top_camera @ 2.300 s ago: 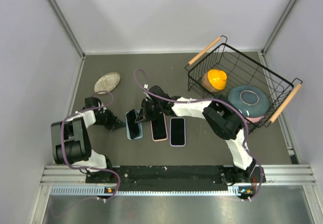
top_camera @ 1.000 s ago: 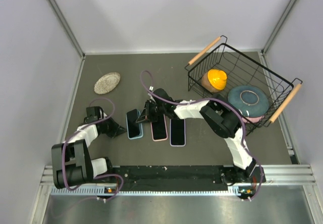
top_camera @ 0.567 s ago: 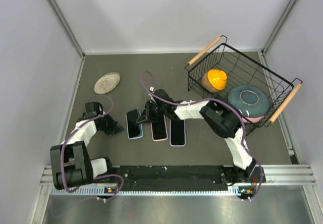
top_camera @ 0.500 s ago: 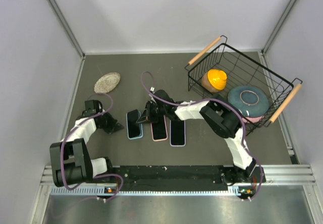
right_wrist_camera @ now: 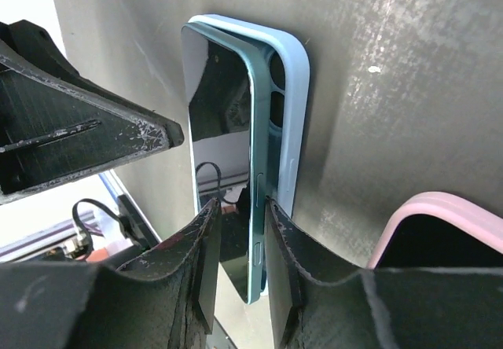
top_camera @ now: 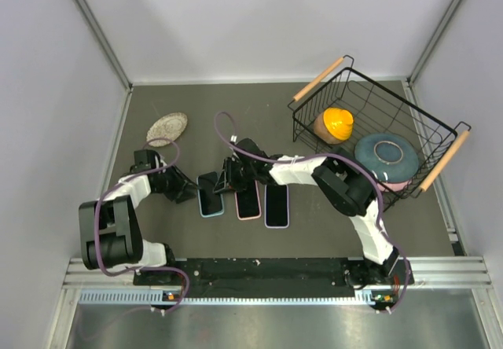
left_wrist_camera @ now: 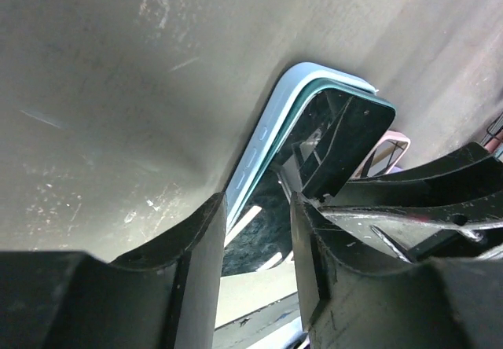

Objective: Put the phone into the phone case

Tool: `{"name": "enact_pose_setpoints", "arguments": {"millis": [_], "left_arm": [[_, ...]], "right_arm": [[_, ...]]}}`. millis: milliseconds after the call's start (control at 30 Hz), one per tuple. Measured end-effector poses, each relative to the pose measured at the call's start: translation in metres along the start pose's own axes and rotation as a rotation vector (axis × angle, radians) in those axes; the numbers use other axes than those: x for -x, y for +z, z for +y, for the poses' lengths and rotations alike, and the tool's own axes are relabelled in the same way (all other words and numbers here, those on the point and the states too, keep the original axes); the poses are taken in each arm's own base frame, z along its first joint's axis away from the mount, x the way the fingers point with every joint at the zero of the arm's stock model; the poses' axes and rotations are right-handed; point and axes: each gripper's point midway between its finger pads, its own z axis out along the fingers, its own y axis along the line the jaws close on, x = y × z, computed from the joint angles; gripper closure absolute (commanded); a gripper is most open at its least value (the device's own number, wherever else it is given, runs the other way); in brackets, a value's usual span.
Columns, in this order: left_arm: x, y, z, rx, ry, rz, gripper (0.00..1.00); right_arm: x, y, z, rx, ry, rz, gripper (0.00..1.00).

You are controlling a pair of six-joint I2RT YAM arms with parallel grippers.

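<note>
Both sets of jaws have just parted narrowly after being clamped shut. The left gripper (top_camera: 187, 193) and right gripper (top_camera: 222, 182) flank the phone (right_wrist_camera: 224, 152), which lies tilted in the blue case (right_wrist_camera: 292, 129) — one long edge seemingly proud (not yet seated). On the surface (top_camera: 330, 231): three handsets, one basket (top_camera: 318, 79), one woven mat (top_camera: 167, 128).

A phone (right_wrist_camera: 224, 152) with a teal frame and a dark, glossy screen is laid face up on a pale blue phone case (right_wrist_camera: 292, 113), which is set flat on the grey surface (right_wrist_camera: 393, 90). The phone is not fully seated. Its long teal side is seen standing above the case's rim, and the case's camera cutouts are left uncovered beside it.
</note>
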Motion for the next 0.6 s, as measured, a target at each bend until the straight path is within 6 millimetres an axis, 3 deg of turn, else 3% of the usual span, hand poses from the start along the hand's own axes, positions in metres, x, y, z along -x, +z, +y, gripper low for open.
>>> {"name": "enact_pose_setpoints", "arguments": {"millis": [233, 600], "left_arm": [[0.0, 0.006, 0.01, 0.035, 0.012, 0.011, 0.51], [0.001, 0.009, 0.006, 0.017, 0.011, 0.026, 0.49]], "right_arm": [[0.001, -0.006, -0.001, -0.04, -0.028, 0.008, 0.58], [0.003, -0.017, -0.005, -0.109, -0.076, 0.02, 0.55]]}}
